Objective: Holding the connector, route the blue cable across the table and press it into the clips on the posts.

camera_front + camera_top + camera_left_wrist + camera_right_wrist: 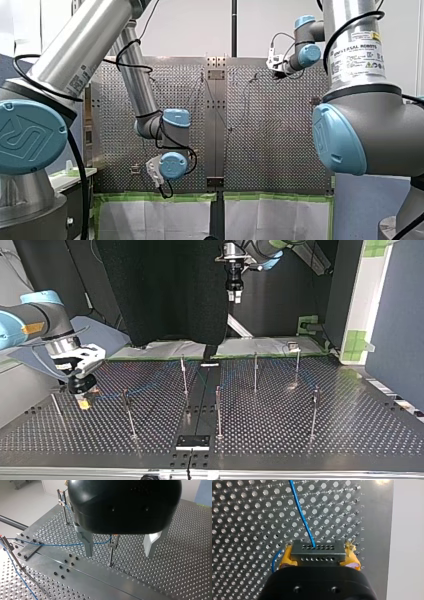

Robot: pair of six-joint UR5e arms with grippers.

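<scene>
One post point(127, 412) just beside right end effector point(319, 556) pinching the connector point(317, 548), blue cable point(302, 512) leading ahead; well apart from spread left end effector point(119, 553).

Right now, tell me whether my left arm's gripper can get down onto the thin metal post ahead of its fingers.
Probably yes: my left gripper hangs open above the thin metal post, nothing between them; the thin blue cable passes close.

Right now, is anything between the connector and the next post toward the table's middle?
Nothing visible: the jaws of my right gripper clamp the connector; only its blue cable and perforated table lie between it and that post.
</scene>
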